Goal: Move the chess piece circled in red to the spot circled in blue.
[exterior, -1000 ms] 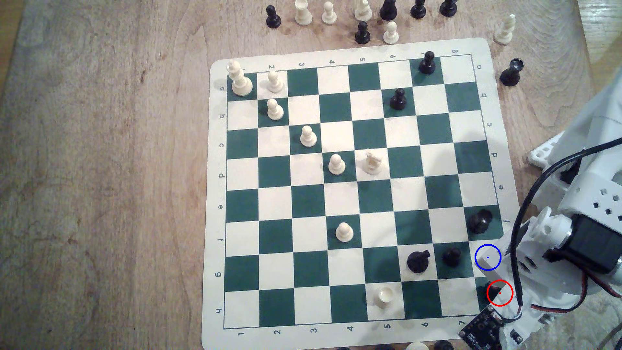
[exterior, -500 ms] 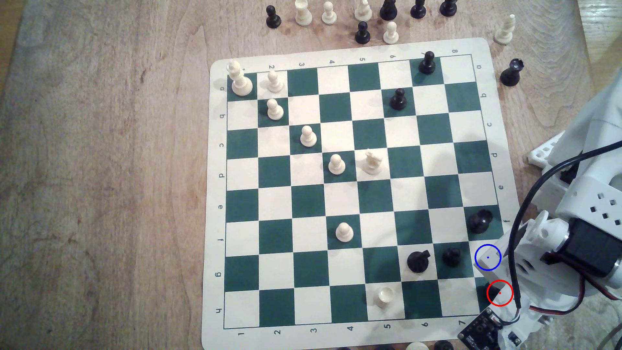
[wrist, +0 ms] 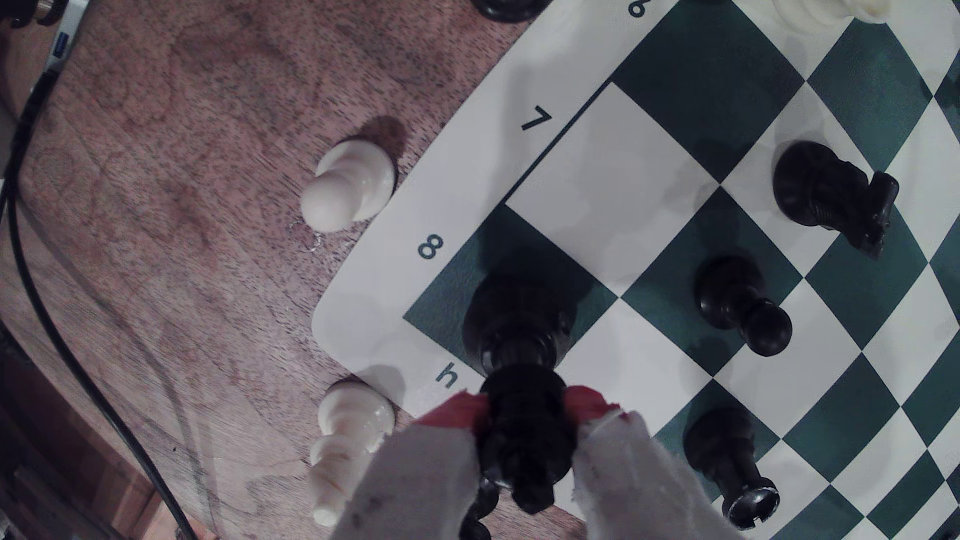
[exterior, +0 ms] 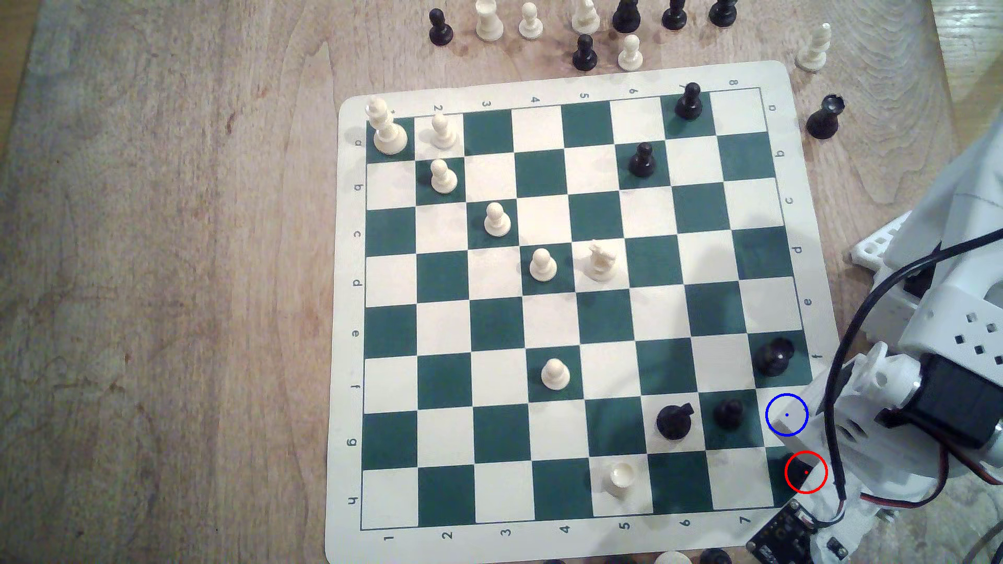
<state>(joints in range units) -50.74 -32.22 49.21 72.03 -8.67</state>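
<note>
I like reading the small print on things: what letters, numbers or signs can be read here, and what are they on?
"1" to "8": chess mat border, nearer edge and far edge; the far "1" and "7" are partly hidden by pieces, and the near "8" is hidden by the arm.
"a" to "h": both side borders; the far-side "g" and "h" are hidden by the arm.
"7", "8", "h": mat corner in the wrist view.
Circuit board markings: too small to read.

Chess piece [wrist: 524, 332] seemingly on corner square [wrist: 447, 306]

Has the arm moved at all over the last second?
Yes, slightly. In the exterior view its black circuit board has drifted toward the view's lower right, away from the printed 7 on the board's border, uncovering more inside the red circle.
</note>
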